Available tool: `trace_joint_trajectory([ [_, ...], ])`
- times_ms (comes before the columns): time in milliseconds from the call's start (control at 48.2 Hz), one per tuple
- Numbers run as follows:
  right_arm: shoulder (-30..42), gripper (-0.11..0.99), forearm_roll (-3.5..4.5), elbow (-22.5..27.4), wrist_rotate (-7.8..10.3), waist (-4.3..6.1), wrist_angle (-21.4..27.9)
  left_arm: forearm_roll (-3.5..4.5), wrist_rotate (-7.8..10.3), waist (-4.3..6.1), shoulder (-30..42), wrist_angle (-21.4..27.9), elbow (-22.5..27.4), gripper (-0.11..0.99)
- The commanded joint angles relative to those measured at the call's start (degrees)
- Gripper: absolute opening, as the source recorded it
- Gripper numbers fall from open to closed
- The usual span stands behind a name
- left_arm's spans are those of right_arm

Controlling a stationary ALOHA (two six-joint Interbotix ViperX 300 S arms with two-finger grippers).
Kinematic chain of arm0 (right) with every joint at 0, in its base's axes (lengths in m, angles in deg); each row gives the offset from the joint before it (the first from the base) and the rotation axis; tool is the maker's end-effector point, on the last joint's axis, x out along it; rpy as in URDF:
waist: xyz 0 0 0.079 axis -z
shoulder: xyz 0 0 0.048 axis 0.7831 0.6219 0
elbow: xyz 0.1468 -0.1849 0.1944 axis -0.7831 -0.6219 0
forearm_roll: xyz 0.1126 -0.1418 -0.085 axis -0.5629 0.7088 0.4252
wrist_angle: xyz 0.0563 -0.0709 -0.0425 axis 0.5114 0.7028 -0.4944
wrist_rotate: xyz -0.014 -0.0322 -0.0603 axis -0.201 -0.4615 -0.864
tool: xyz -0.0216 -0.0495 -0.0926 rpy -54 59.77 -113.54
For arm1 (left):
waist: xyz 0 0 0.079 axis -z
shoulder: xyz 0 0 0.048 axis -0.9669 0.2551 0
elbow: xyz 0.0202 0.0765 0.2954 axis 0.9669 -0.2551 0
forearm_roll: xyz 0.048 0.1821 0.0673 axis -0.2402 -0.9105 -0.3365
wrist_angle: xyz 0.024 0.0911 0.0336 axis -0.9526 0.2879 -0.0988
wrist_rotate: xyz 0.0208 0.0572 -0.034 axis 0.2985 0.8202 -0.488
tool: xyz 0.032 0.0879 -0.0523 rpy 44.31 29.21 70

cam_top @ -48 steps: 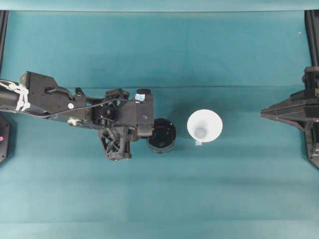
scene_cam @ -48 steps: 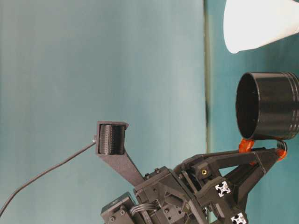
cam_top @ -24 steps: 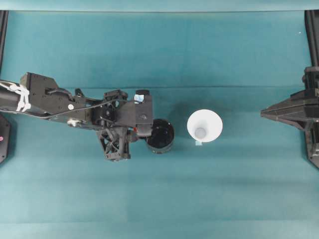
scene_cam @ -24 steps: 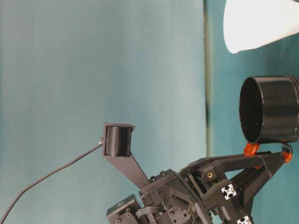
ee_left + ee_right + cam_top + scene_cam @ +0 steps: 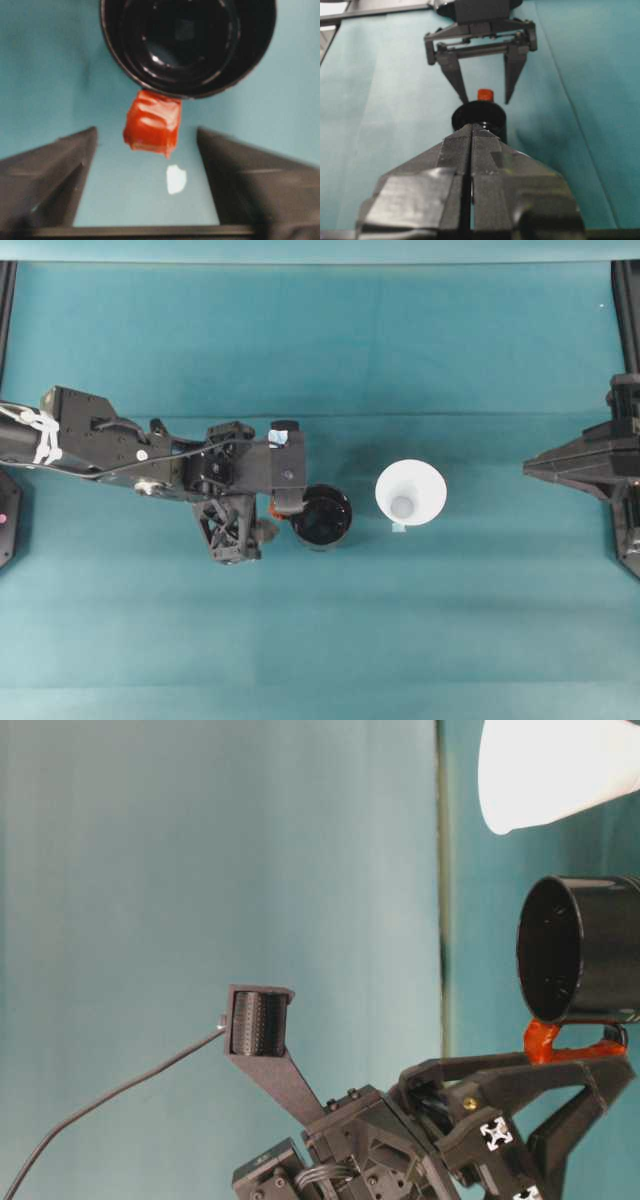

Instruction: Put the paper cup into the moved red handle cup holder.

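The red handle cup holder (image 5: 322, 517), a glossy black round cup, stands upright at about the table's middle, its red handle (image 5: 152, 122) pointing at my left gripper (image 5: 282, 515). That gripper is open: its fingers (image 5: 50, 170) flank the handle with a gap on each side and touch nothing. The white paper cup (image 5: 410, 492) stands upright just right of the holder, apart from it. My right gripper (image 5: 527, 469) is shut and empty at the table's right side, pointing at the holder (image 5: 479, 117). At table level the holder (image 5: 585, 950) and the cup (image 5: 555, 770) stand side by side.
A teal cloth (image 5: 320, 640) covers the whole table. The left arm (image 5: 100, 440) stretches in from the left edge. Black frame posts (image 5: 626, 300) stand at the far corners. A small white speck (image 5: 176, 179) lies on the cloth between the left fingers.
The holder has come down onto the table. My left gripper has opened off the red handle and drawn back a little to the left. The cup and right gripper have not moved.
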Motion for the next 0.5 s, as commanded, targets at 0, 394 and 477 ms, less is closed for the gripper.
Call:
trace_joint_trajectory([
  [0, 0.4, -0.1, -0.09, 0.4, 0.35, 0.09, -0.4, -0.09, 0.18, 0.09, -0.7, -0.4, 0.4, 0.95],
  [394, 0.4, -0.1, -0.09, 0.4, 0.35, 0.09, -0.4, -0.09, 1.32, 0.18, -4.7, 3.3, 0.0, 0.93],
  [477, 0.4, -0.1, -0.09, 0.4, 0.44, 0.09, -0.4, -0.09, 2.55, 0.18, -7.6, 5.3, -0.7, 0.93],
])
